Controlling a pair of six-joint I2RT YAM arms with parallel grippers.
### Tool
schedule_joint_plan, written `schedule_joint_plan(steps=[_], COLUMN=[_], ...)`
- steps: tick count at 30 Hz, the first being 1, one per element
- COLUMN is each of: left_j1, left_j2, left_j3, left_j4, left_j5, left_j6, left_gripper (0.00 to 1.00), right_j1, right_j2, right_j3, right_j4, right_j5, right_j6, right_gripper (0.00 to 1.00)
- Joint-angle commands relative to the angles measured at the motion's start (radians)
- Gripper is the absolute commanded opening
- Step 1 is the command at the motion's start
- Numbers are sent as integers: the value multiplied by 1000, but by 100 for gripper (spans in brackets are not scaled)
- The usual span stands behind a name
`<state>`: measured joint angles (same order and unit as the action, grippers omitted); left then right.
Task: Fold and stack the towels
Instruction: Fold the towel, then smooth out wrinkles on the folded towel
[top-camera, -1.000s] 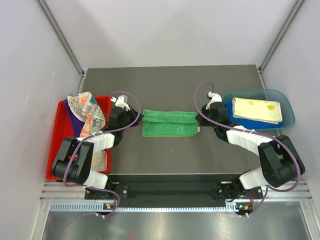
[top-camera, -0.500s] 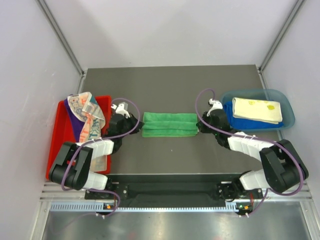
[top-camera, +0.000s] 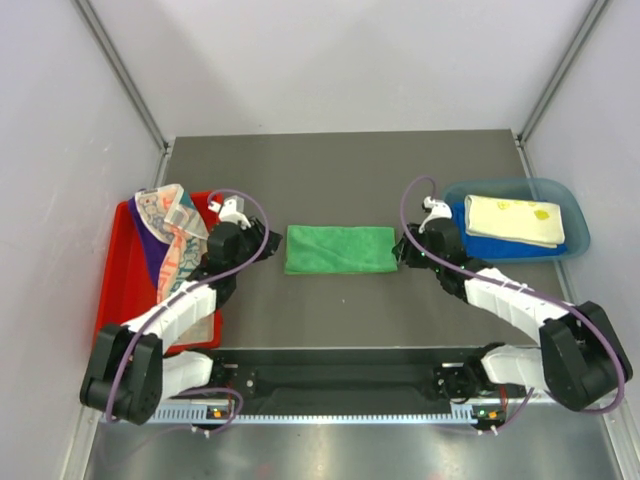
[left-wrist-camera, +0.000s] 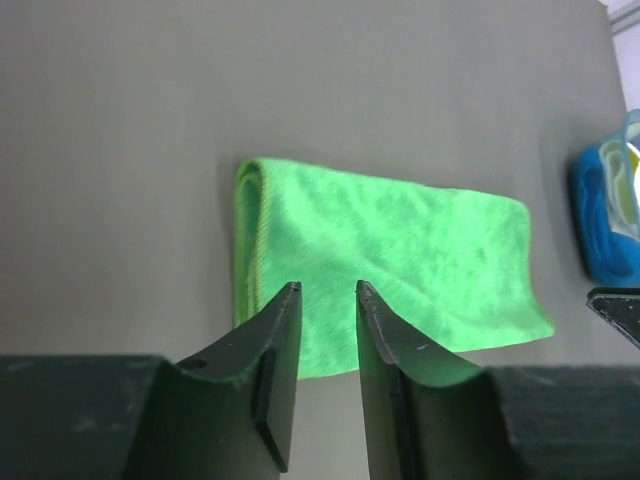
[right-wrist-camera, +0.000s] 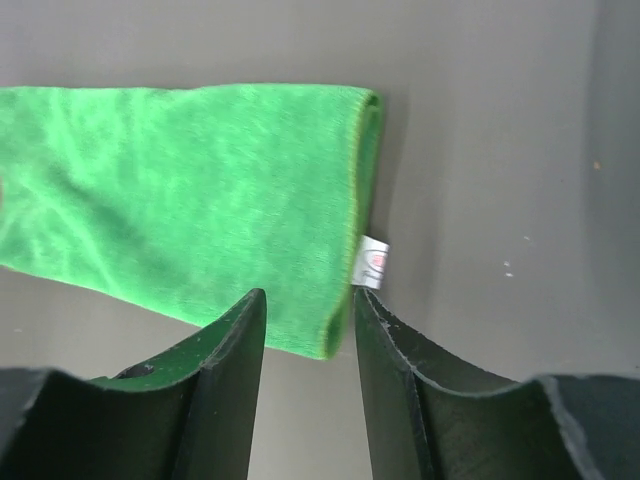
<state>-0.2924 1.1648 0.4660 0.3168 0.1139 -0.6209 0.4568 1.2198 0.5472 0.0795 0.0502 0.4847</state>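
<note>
A folded green towel (top-camera: 339, 249) lies flat in the middle of the table, also visible in the left wrist view (left-wrist-camera: 390, 255) and the right wrist view (right-wrist-camera: 190, 200). My left gripper (top-camera: 266, 243) stands open just off its left end, nothing between the fingers (left-wrist-camera: 327, 292). My right gripper (top-camera: 402, 250) is open at the towel's right end near the white label (right-wrist-camera: 374, 263), holding nothing (right-wrist-camera: 308, 296). A pale yellow towel (top-camera: 515, 219) lies on a blue towel (top-camera: 470, 228) in the bin. A crumpled white and orange towel (top-camera: 172, 232) and a purple towel (top-camera: 146, 246) lie in the red tray.
The red tray (top-camera: 115, 290) sits at the table's left edge. The translucent blue bin (top-camera: 570, 215) sits at the right edge. Grey walls and metal corner posts close in the back and sides.
Both grippers have let go of the green towel and backed off its ends, jaws parted. The towel now lies flatter, folded in a neat rectangle.
</note>
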Motion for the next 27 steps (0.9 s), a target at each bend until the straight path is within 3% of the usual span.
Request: schedule_joint_plan(steps=[1, 7, 10, 15, 18, 27], left_j1=[-22, -115, -125, -129, -131, -129], left_j2=[19, 157, 229, 312, 343, 335], left_j3=[98, 168, 171, 154, 171, 180], left_j4=[-93, -127, -174, -243, -297, -429], left_j5=[-16, -58, -82, -166, -219, -299], left_j6=[16, -26, -57, -76, -76, -73], left_gripper=[33, 24, 13, 9, 0, 0], right_j1=[40, 88, 89, 89, 88, 72], right_j2=[-10, 104, 161, 263, 291, 303], right_j3=[103, 149, 112, 86, 88, 103], right_j4=[-53, -44, 6, 49, 46, 9], right_j5=[34, 24, 14, 5, 19, 53], right_j6=[17, 63, 78, 89, 92, 91], right_gripper=[41, 40, 40, 38, 38, 38])
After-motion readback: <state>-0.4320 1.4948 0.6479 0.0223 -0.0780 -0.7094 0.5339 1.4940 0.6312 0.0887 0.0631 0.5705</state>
